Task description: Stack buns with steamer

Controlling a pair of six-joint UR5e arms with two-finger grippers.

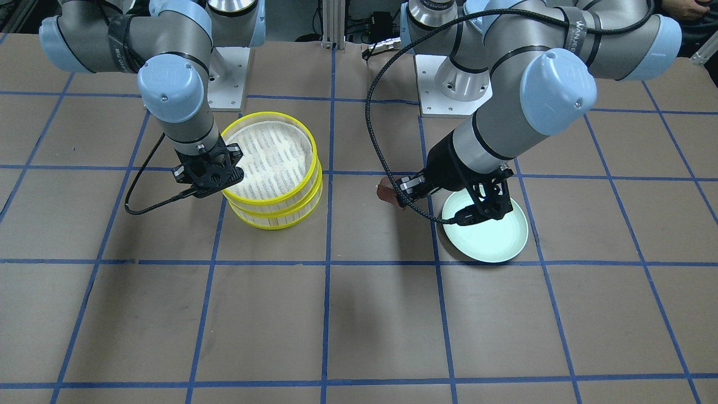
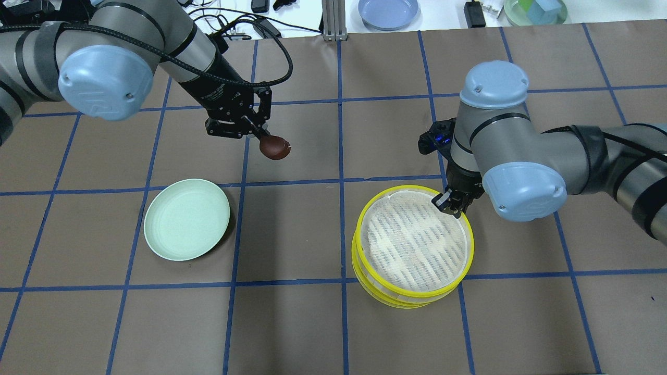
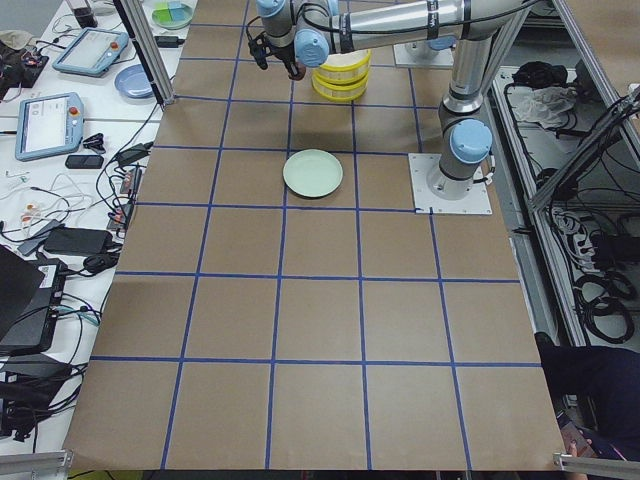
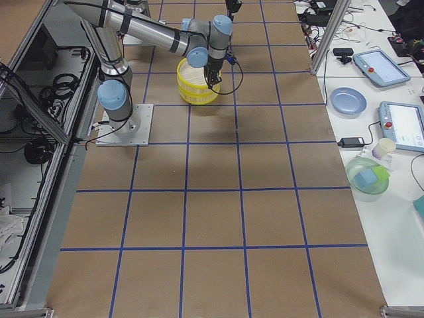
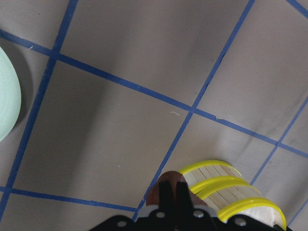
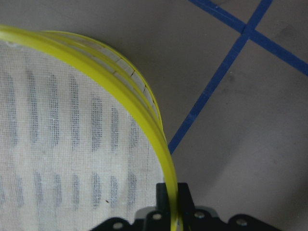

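The steamer's two yellow-rimmed tiers (image 2: 414, 245) are stacked, the upper one slightly offset and tilted over the lower. My right gripper (image 2: 451, 204) is shut on the upper tier's rim (image 6: 144, 113), one finger inside and one outside. My left gripper (image 2: 259, 136) is shut on the dark reddish-brown bun (image 2: 273, 148) and holds it above the table between the plate and the steamer. The bun also shows in the front view (image 1: 386, 191) and the left wrist view (image 5: 159, 192). The cream-white bun does not show clearly in any view.
The pale mint-green plate (image 2: 177, 229) lies empty on the table to the robot's left of the steamer (image 1: 275, 168). Blue tape lines grid the brown table. A blue dish (image 2: 388, 11) and cables lie beyond the far edge.
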